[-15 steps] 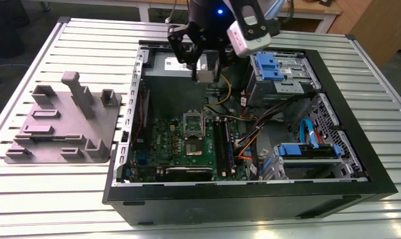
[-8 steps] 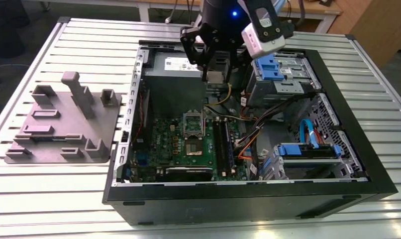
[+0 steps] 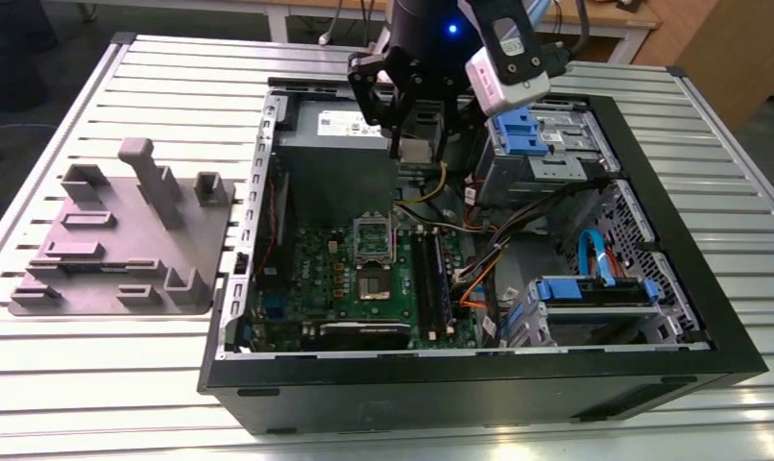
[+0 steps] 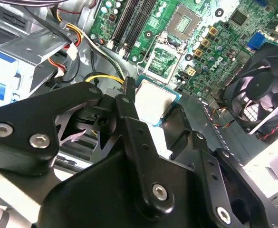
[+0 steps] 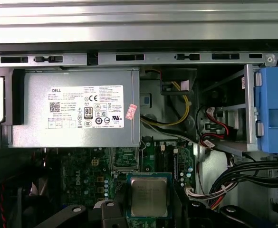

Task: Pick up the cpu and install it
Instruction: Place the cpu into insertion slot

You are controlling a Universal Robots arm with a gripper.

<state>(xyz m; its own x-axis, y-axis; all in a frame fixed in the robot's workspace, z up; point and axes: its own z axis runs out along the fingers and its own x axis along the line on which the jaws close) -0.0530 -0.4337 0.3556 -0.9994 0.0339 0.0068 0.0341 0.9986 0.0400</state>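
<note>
Gripper [image 3: 413, 142] is clamped on the cpu [image 5: 149, 196]. The chip sits flat between the fingertips, with one finger [image 4: 125, 102] against each opposite edge.

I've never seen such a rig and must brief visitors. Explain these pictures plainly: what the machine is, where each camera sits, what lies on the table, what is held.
The machine is a robot arm ending in a black two-fingered hand. The exterior view comes from a camera off the arm and shows a slatted metal table. On it sit an open computer case and, at the exterior view's left, a grey moulded tray. Both wrist views come from cameras riding on the arm. They show the hand shut on the cpu, a small silvery square chip, held over the green motherboard. Its socket looks empty.
</note>
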